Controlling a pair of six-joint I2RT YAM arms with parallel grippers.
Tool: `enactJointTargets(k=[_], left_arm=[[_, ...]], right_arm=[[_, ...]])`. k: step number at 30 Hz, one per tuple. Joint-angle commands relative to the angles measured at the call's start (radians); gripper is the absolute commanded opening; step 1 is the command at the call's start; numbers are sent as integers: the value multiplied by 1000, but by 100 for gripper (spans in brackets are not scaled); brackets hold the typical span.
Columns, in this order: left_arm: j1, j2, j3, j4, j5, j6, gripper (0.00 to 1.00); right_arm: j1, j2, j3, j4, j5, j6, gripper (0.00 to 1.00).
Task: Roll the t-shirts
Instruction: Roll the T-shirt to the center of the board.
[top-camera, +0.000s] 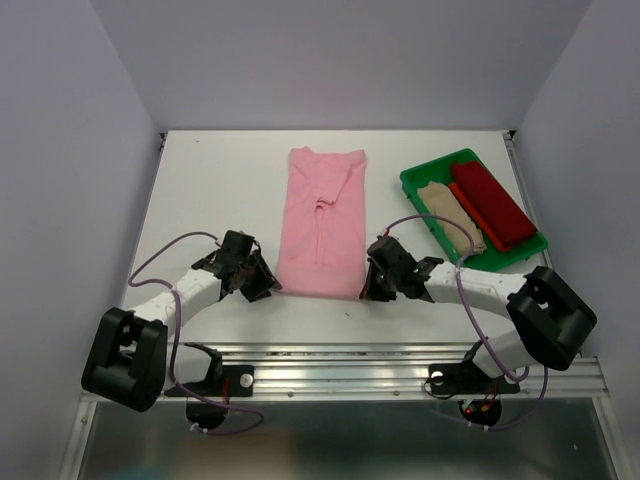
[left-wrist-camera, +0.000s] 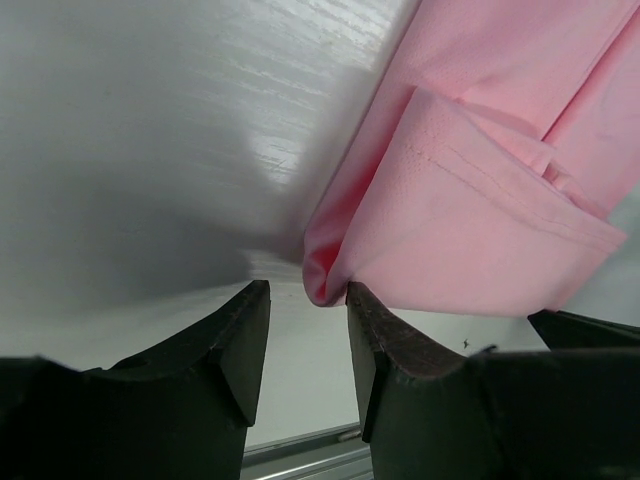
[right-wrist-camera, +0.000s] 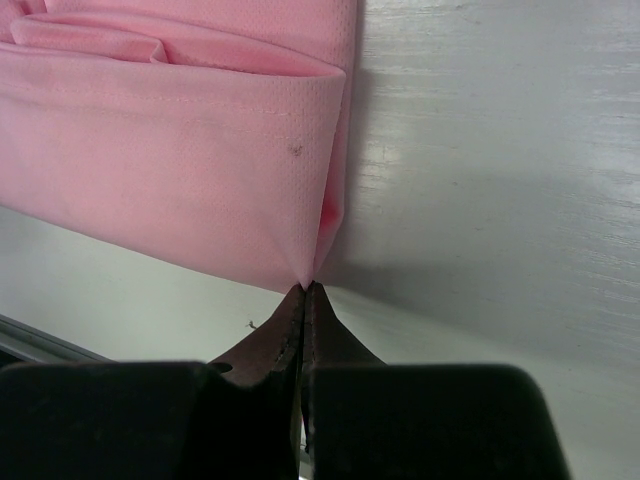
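We see the pink shirt (top-camera: 322, 225) lying flat in the middle of the worktop (top-camera: 215, 190), folded into a long narrow strip with its near end between the two arms. The left pincer (left-wrist-camera: 308, 325) sits low at the strip's near left corner with its jaws apart. The folded corner lies just ahead of the gap and neither finger presses on it. The right pincer (right-wrist-camera: 305, 300) is at the near right corner with its jaws together, nipping the very tip of the cloth, which is drawn to a point where the tips meet. To the right stands a green tray (top-camera: 415, 182), well apart from the pink shirt. A beige shirt (top-camera: 450, 215) and a red shirt (top-camera: 492, 205) lie rolled side by side in it.
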Motion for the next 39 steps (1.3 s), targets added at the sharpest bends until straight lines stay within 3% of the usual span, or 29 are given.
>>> enactJointTargets(k=[1,10,17,25,27,39], left_arm=[[-6,-14,-4,71,10,-21,48],[-4,-26,-48,123,8,-38,48],[-7,11,-53,135,10,-36,42],[-9,51,-58,158,26,-27,13],[-11,55,-59,158,28,-27,0],[-9,20,-12,74,65,-24,0]], right_arm=[[-1,6,36,4,28,-13,1],[-1,5,42,3,31,-15,1],[-1,1,35,3,31,-15,1],[-1,-2,30,3,34,-12,1],[-1,-4,30,3,34,-10,1],[-1,-13,51,-14,21,-32,1]])
